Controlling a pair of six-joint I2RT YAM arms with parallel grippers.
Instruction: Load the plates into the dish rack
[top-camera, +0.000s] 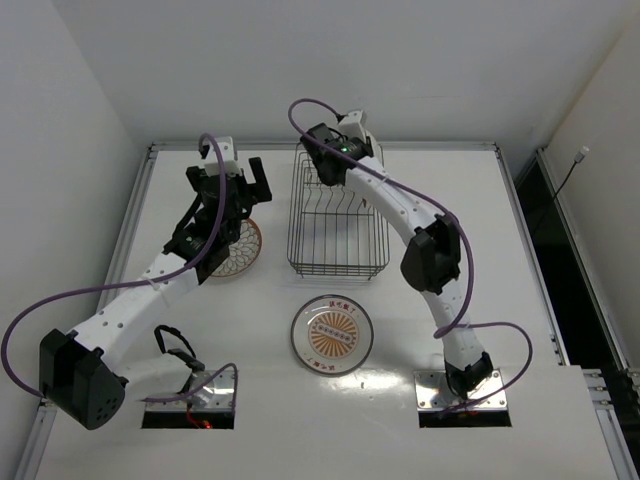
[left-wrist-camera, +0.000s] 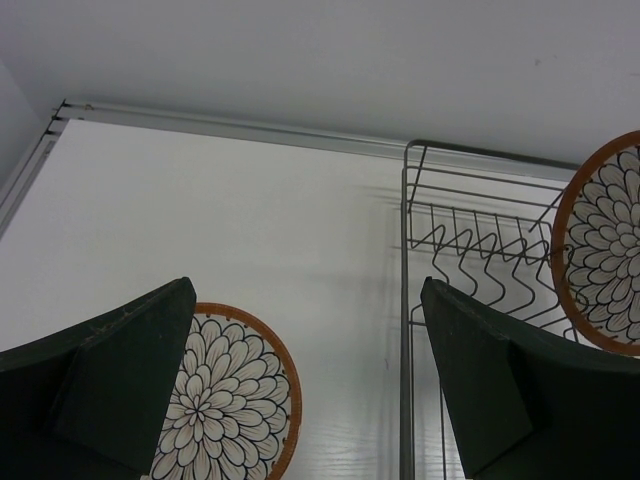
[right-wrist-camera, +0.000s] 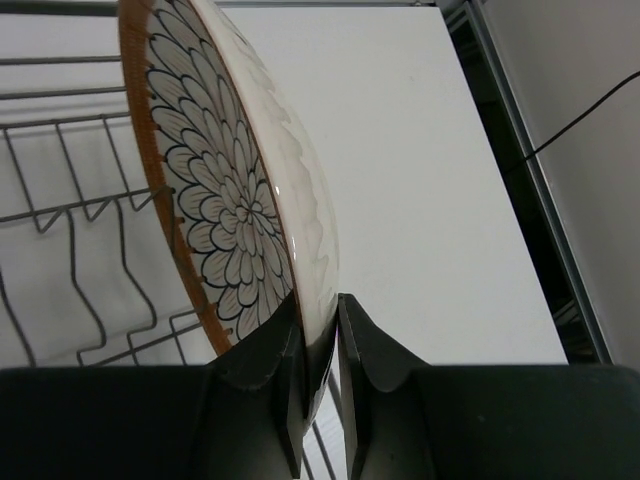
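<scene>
R pincer (right-wrist-camera: 318, 305) is pinching the rim of one orange-rimmed petal plate (right-wrist-camera: 235, 190). The fingers (right-wrist-camera: 262, 355) are pressed onto both faces of the upper edge. This plate stands on edge, leaning a bit, at the far end of the dish rack (top-camera: 338, 225). Its patterned face is turned toward the rack's wires and its plain white back faces away from them. Can't tell if its rim touches any wire or prong. In the top view the R wrist covers most of it.

L pincer (left-wrist-camera: 308, 295) is spread wide w/ nothing between the fingers (left-wrist-camera: 130, 385). It hangs left of the rack, above the second petal plate (left-wrist-camera: 228, 400). That plate lies flat on the bench (top-camera: 480, 250), face up, near the rack's left side but apart from it. From the L wrist view the pincer isn't touching this plate, and the rack's left wall runs just right of it.

The third plate, the sunburst plate (top-camera: 333, 336), is white w/ a dark rim and orange centre. It lies flat on the bench on the near side of the rack, about opposite the middle of the rack's near wall and clear of it.

The rack is a grey wire basket and sits square on the bench. A row of zigzag divider prongs shows at its far end. No plate is seated between the prongs that I can see.
</scene>
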